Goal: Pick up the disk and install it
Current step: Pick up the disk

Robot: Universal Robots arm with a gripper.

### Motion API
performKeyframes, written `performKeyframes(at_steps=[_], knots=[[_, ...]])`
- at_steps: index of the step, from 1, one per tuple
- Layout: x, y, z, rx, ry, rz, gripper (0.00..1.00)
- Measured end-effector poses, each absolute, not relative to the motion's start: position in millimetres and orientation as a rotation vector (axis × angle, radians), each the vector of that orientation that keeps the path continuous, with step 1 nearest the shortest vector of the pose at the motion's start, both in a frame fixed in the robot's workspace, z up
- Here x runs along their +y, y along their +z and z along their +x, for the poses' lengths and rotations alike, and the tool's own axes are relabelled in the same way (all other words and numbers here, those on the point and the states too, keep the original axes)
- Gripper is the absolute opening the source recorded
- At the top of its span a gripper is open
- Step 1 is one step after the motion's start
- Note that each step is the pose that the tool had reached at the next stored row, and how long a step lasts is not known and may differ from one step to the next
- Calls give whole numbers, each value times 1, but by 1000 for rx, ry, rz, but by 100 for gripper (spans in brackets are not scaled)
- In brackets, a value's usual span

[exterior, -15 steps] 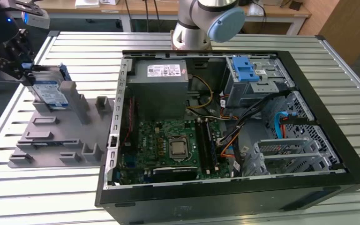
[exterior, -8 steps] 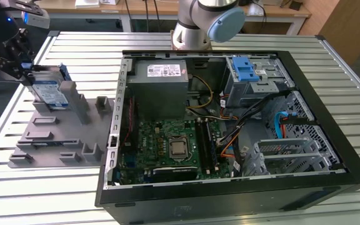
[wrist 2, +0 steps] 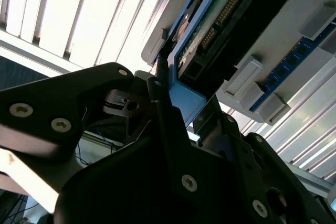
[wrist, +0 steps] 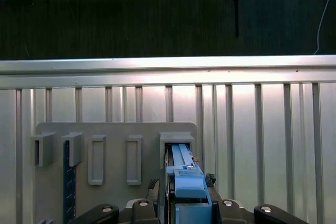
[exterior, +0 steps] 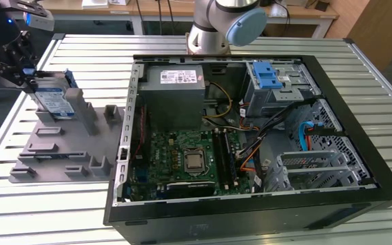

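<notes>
I'm at the pick-up step: the gripper (exterior: 20,71) sits at the exterior view's left, on the top edge of the disk (exterior: 53,102), which stands upright in a slot of the grey fixture plate (exterior: 59,148) on the slatted desk (exterior: 80,51). The disk is still seated there, well apart from the open computer case (exterior: 339,92), so I judge none of the installing done. In the second wrist view the blue bracket (wrist 2: 186,100) runs between the gripper's fingers (wrist 2: 160,98). They are set narrow and look pressed against it on both sides, so I take it as a hold on the disk. The slot walls in the first wrist view hug the bracket closely. To my mind, any lift would have to go straight along them, without tilt, or the bracket could bind. Inside the case, the drive cage (exterior: 271,76) with its blue latch lies beside the grey power supply (exterior: 175,97). As for writing, the disk carries a white-and-blue label and the power supply a white sticker. The print on both is too small for me to make out.
</notes>
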State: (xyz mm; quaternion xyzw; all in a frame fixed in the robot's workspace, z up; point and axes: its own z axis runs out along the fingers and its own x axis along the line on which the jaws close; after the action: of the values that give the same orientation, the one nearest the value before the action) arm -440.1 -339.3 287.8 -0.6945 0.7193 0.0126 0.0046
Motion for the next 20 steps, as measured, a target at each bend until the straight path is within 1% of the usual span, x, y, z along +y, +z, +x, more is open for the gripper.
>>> performKeyframes(at_steps=[14, 16, 17, 20], knots=[[-339, 288, -440, 2250, 33, -2173, 44], [-339, 288, -440, 2250, 33, -2173, 43], [-339, 288, -440, 2250, 33, -2173, 36], [-339, 288, -440, 2250, 32, -2173, 36]])
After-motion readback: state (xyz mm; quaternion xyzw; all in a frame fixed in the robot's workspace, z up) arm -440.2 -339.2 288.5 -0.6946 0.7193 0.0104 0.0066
